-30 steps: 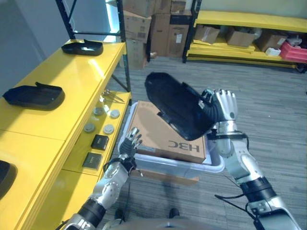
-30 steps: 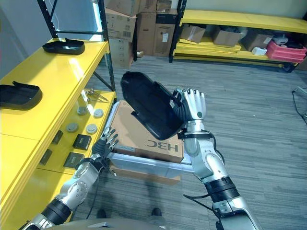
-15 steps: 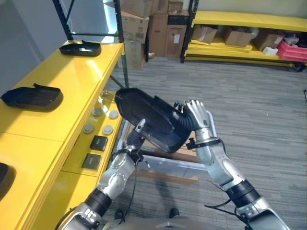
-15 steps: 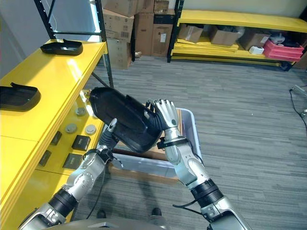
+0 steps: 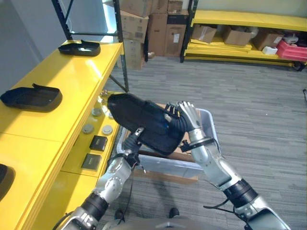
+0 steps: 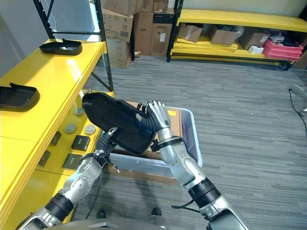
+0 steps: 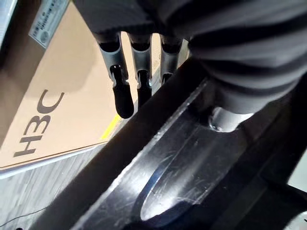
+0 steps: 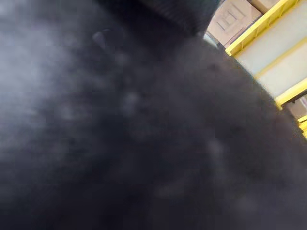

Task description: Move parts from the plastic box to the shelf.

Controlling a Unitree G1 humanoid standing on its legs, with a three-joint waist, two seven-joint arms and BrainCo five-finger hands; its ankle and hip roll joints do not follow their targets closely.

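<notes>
- Black part (image 5: pixel 144 122): long moulded plastic shell, held up in the air above the plastic box (image 5: pixel 208 125), between both hands.
- Long axis runs roughly level, one end toward the yellow shelf (image 5: pixel 72 79), the other toward the right hand; the shelf-side end sits slightly higher.
- Right hand (image 5: pixel 188 115): on the part's right end, fingers wrapped over its edge, gripping it.
- Left hand (image 5: pixel 132 142): under the part's lower edge. Left wrist view shows its fingers (image 7: pixel 122 91) straight and side by side along the part's rim, thumb against the black inner surface; supporting, not clamped round it.
- Left wrist view also shows the part's glossy hollow inside (image 7: pixel 182 163) with a round recess, plus the cardboard box (image 7: pixel 62 91) below; the eye views show the hollow inside too.
- Right wrist view: dark part surface up close, yellow racking (image 8: pixel 268 43) past its edge; can't read the fingers there.
- Cardboard box lies inside the plastic box, which stands on the floor beside the shelf.
- Three more black parts (image 5: pixel 32 97) (image 5: pixel 80 47) lie on the shelf top, well apart.
</notes>
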